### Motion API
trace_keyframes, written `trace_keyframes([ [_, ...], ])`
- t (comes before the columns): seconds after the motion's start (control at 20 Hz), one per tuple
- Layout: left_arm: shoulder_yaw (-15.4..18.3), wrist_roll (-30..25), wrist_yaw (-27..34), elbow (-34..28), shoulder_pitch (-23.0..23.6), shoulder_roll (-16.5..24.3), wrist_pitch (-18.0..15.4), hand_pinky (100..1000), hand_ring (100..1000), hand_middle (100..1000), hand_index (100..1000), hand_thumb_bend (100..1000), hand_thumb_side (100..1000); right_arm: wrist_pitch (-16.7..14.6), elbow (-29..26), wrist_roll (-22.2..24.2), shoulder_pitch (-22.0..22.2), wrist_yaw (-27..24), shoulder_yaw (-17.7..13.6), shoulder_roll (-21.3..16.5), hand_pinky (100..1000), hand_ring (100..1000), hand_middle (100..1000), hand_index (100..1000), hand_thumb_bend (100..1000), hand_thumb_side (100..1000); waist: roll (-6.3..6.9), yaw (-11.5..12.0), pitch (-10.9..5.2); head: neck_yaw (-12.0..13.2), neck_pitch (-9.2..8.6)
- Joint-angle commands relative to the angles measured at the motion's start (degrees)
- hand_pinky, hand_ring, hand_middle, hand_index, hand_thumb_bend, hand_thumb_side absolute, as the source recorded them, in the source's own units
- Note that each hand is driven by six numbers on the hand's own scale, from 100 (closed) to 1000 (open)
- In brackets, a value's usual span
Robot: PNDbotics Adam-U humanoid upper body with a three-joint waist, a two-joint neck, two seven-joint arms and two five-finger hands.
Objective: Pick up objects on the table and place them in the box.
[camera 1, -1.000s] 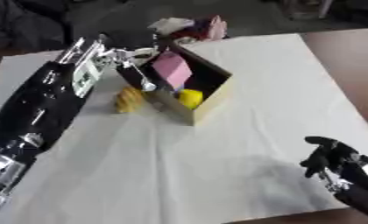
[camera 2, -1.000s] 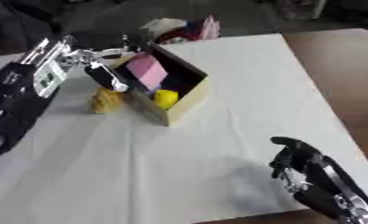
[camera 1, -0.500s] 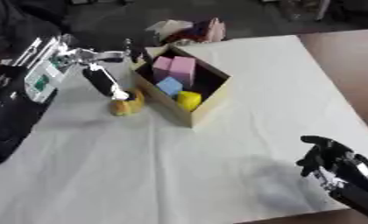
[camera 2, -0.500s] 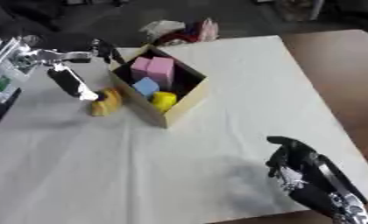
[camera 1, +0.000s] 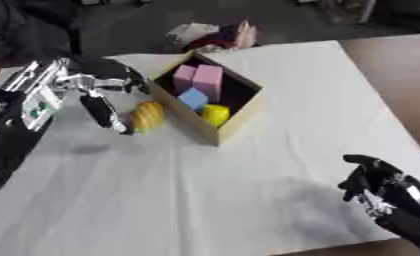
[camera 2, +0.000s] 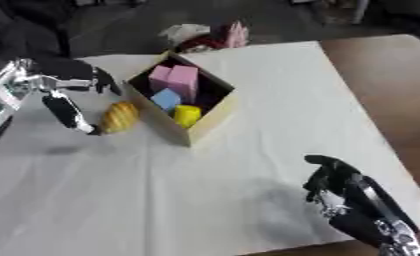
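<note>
Withdrawn from over the box (camera 1: 235,125), the left hand (camera 1: 104,100) now hangs fingers spread, holding nothing, just left of the yellow ribbed object (camera 1: 146,116) lying against the box's left wall: probably next. Right hand (camera 1: 384,189) idles, fingers relaxed.

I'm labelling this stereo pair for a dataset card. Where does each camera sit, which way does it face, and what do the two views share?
Left eye view: in the robot's head, looking down at the white table; left hand enters from the left beside a yellow object, right hand sits at the lower right.
Right eye view: the head's other eye, same downward look, everything shifted slightly leftward in the picture.
Shared: the open box holding pink, blue and yellow pieces, the yellow object outside it, both hands.
</note>
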Motion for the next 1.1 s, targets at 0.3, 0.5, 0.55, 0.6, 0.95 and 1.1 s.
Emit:
trace_keyframes([
  [0.3, 2.33, 10.80, -4.59, 9.23, -2.97, -3.72, 4.46, 762, 744, 817, 903, 411, 378, -0.03, -0.65, 0.03, -0.49, -0.04, -0.14, -0.49, 691, 463, 484, 841, 100, 370, -0.46, -0.18, -0.64, 0.16, -0.56],
  [0.5, 2.31, 13.68, -4.11, 11.91, -3.32, -5.28, 5.12, 752, 734, 809, 898, 373, 360, -0.02, -0.65, 0.11, -0.51, -0.08, -0.07, -0.43, 691, 463, 484, 841, 100, 372, -0.50, -0.29, -0.59, 0.31, -0.54],
  [0.55, 2.16, 13.78, -3.84, 12.24, -3.30, -5.50, 4.97, 730, 699, 775, 871, 342, 360, -0.01, -0.65, 0.12, -0.53, -0.09, -0.08, -0.42, 691, 463, 484, 841, 100, 373, -0.50, -0.32, -0.58, 0.32, -0.53],
  [0.6, 1.99, 13.87, -3.67, 12.34, -3.26, -5.62, 4.80, 719, 681, 759, 859, 316, 357, -0.01, -0.65, 0.11, -0.54, -0.10, -0.09, -0.41, 691, 462, 484, 841, 100, 371, -0.50, -0.35, -0.58, 0.33, -0.54],
  [0.95, 1.49, 13.46, 0.23, 6.49, -3.09, -3.21, 2.47, 545, 435, 447, 609, 104, 291, 0.03, -0.64, 0.04, -0.49, -0.01, -0.21, -0.49, 691, 463, 484, 841, 100, 372, -0.25, -0.35, -0.65, 0.16, -0.42],
  [1.1, 2.16, 12.82, 3.88, 0.16, -4.06, -0.53, 2.53, 525, 406, 412, 576, 100, 277, 0.05, -0.62, -0.05, -0.35, 0.09, -0.28, -0.64, 691, 462, 483, 841, 100, 373, -0.03, -0.22, -0.79, -0.02, -0.23],
])
